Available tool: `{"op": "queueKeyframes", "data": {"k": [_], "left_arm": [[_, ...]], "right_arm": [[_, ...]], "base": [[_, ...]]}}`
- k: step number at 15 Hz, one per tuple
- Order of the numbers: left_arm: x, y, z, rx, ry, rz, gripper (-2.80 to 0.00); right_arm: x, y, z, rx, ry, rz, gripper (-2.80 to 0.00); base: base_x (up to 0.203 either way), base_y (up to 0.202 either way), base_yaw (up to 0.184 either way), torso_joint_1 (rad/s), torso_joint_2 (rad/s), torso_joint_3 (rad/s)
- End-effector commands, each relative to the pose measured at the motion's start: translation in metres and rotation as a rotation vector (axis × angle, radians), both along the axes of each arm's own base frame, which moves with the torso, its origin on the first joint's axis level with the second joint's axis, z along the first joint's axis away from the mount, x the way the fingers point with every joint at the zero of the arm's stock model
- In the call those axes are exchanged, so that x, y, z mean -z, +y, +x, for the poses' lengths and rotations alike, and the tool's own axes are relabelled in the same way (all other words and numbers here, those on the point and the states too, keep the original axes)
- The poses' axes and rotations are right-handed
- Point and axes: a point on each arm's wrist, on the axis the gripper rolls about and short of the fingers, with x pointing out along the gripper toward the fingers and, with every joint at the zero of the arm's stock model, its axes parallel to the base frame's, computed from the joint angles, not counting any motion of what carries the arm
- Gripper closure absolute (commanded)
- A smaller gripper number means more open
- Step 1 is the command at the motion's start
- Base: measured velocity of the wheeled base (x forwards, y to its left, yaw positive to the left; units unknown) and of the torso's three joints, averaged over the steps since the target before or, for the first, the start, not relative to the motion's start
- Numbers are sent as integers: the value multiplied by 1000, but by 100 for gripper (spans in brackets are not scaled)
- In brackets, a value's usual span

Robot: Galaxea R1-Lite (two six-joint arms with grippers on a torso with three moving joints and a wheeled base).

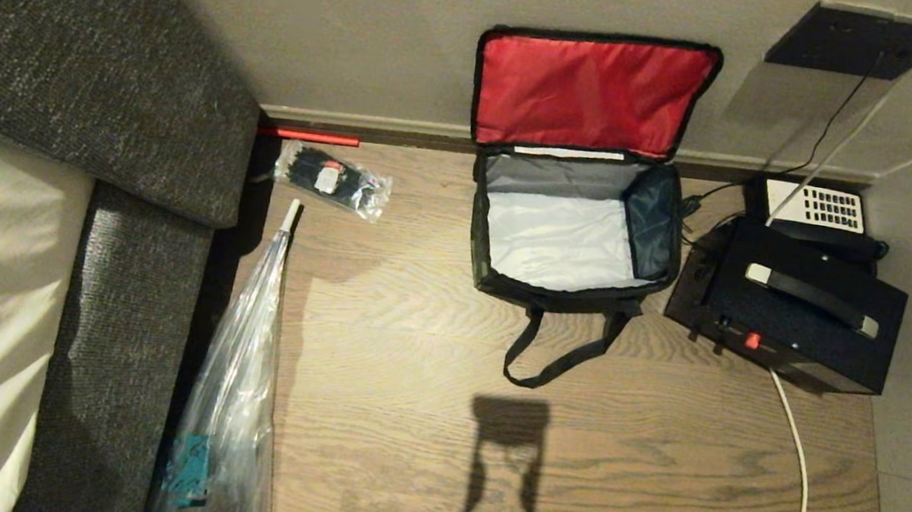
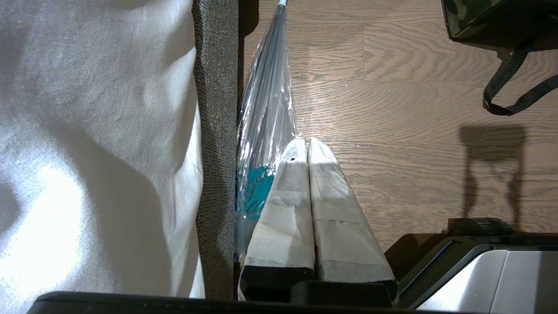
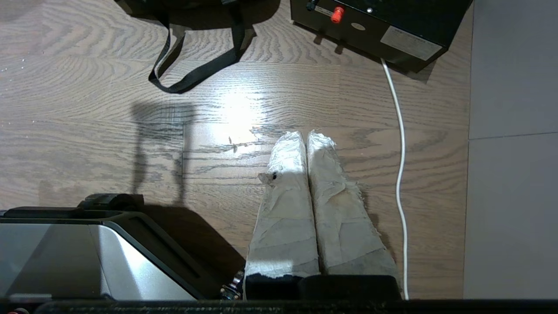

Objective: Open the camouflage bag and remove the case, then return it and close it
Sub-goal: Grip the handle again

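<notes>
The camouflage bag (image 1: 574, 235) is what I am working toward, and I am logging the scene from my end outward.

Nearest: both arms are hanging parked low beside the base. The left gripper (image 2: 304, 146) is pointing at the wood floor (image 1: 403, 422) next to the long clear plastic bag (image 1: 233, 402) lying along the grey sofa (image 1: 114, 320); its taped fingers are pressed together on nothing. The right gripper (image 3: 304, 138) is likewise squeezed together and empty, hovering over bare floor near the white cable (image 1: 800, 476).

Further out: the bag's black strap handle (image 1: 551, 361) is trailing on the floor toward me. The bag itself is sitting on the floor against the wall, lid (image 1: 590, 95) already flipped up and showing red lining. The silver-grey interior is not empty in the head view; I am seeing the dark navy case standing inside it against the right wall. Just beside the bag on the right is a black box with a carry handle (image 1: 788, 315), with a telephone (image 1: 817, 211) behind it. A small clear packet (image 1: 333, 180) is lying well to the left.

Judgement: opening is done and the case step is still to come. Before reaching, I am planning to spread one gripper early, approach from above the bag's mouth, and keep clear of the strap and cable.
</notes>
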Motion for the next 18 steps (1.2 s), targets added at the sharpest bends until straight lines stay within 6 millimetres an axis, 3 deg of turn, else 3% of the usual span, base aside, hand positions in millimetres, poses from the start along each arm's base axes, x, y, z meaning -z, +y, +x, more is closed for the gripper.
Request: {"op": "queueKeyframes", "data": {"k": [1, 14, 18], "left_arm": [[0, 0, 0, 0, 3, 0, 0], [0, 0, 0, 0, 3, 1, 0], [1, 0, 0, 0, 4, 1, 0]], "right_arm": [[0, 0, 0, -1, 3, -1, 0], [-4, 0, -2, -16, 10, -55, 0], [-44, 2, -35, -85, 75, -30, 0]], "base": [[0, 0, 0, 0, 0, 0], [0, 0, 0, 0, 0, 0], [0, 0, 0, 0, 0, 0]]}}
